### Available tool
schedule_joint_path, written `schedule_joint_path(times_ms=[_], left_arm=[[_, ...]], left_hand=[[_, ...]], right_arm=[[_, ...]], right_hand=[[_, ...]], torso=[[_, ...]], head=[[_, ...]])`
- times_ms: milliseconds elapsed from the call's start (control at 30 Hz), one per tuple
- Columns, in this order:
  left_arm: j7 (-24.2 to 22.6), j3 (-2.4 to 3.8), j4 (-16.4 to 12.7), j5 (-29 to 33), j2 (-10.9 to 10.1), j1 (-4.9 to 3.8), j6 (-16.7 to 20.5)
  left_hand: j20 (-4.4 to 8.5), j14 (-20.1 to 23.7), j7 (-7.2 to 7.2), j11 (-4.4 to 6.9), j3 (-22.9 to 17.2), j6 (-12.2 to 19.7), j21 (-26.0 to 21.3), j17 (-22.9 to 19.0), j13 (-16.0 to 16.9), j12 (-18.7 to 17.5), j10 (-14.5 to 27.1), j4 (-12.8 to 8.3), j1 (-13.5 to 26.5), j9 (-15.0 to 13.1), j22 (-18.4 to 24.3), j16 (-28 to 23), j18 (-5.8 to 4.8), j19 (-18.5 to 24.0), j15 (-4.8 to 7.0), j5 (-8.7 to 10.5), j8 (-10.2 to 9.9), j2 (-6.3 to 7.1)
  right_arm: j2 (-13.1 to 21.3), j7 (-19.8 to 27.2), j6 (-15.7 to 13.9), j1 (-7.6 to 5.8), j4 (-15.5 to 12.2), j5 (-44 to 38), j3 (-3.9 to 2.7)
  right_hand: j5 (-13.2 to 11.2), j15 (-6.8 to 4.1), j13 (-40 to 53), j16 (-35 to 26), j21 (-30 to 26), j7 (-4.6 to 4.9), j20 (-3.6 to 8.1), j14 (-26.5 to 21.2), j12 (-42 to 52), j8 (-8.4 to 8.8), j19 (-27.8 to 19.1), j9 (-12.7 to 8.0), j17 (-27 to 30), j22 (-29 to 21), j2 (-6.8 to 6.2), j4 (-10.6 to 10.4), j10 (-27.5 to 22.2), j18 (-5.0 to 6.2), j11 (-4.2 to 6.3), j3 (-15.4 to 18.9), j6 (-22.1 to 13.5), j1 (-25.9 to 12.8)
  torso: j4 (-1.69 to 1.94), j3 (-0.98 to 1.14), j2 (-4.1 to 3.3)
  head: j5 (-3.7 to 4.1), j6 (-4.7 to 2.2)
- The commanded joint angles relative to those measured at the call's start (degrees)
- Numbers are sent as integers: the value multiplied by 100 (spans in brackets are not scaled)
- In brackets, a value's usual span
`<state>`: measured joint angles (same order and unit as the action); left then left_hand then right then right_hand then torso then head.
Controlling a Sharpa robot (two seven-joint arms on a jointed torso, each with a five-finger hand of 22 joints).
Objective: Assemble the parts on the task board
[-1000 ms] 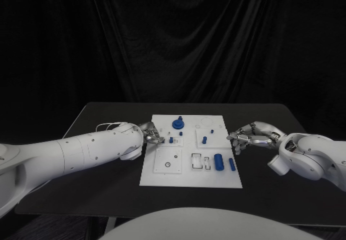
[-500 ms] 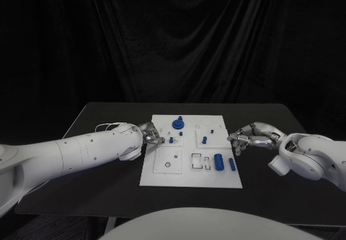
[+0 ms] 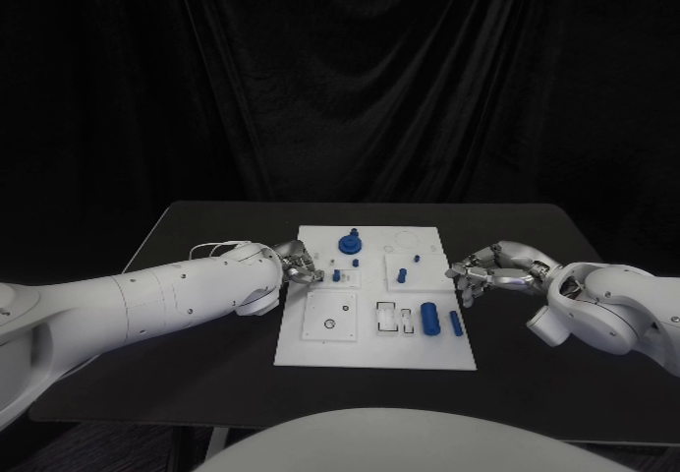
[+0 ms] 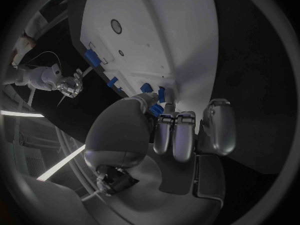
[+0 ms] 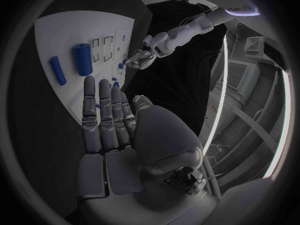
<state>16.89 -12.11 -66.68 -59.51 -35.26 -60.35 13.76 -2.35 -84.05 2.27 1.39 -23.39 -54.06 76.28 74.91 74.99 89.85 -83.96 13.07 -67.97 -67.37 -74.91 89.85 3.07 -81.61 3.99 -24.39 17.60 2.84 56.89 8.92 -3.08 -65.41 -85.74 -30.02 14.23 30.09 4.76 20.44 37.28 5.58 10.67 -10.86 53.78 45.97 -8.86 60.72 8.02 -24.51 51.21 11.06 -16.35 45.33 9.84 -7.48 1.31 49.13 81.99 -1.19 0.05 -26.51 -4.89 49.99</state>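
Observation:
The white task board (image 3: 371, 344) lies mid-table. On it are a blue gear-like part (image 3: 350, 243), small blue pegs (image 3: 403, 275), a thick blue cylinder (image 3: 429, 319) and a thin one (image 3: 456, 323). My left hand (image 3: 298, 264) sits at the board's left edge; in the left wrist view its thumb and fingers pinch a small blue peg (image 4: 155, 109) just over the board (image 4: 156, 30). My right hand (image 3: 486, 272) hovers at the board's right edge, fingers straight and side by side (image 5: 107, 117), holding nothing. The two cylinders (image 5: 82, 59) lie just beyond its fingertips.
The black table (image 3: 212, 324) runs wide on both sides of the board. Square and rectangular recesses (image 3: 390, 316) mark the board's near half, and a round one (image 3: 408, 239) sits at its far right. A dark curtain hangs behind.

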Motion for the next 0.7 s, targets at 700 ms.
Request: schedule_joint_path(times_ms=[700], left_arm=[[114, 2, 48, 31, 45, 41, -289]], left_hand=[[-37, -595, 58, -34, 1061, -90, -60, 1509, 1501, 15, -604, 358, 649, 118, -1042, 15, 44, 33, -26, 1422, -64, -91]], right_arm=[[15, -208, 190, 15, -15, -13, -4]], right_hand=[[134, 16, -43, -39, -55, 10, -8, -78, -74, 8, -68, -4, 45, -18, -88, 36, -45, 45, 4, -196, 60, 208]], torso=[[2, 1, 1]], head=[[-10, 1]])
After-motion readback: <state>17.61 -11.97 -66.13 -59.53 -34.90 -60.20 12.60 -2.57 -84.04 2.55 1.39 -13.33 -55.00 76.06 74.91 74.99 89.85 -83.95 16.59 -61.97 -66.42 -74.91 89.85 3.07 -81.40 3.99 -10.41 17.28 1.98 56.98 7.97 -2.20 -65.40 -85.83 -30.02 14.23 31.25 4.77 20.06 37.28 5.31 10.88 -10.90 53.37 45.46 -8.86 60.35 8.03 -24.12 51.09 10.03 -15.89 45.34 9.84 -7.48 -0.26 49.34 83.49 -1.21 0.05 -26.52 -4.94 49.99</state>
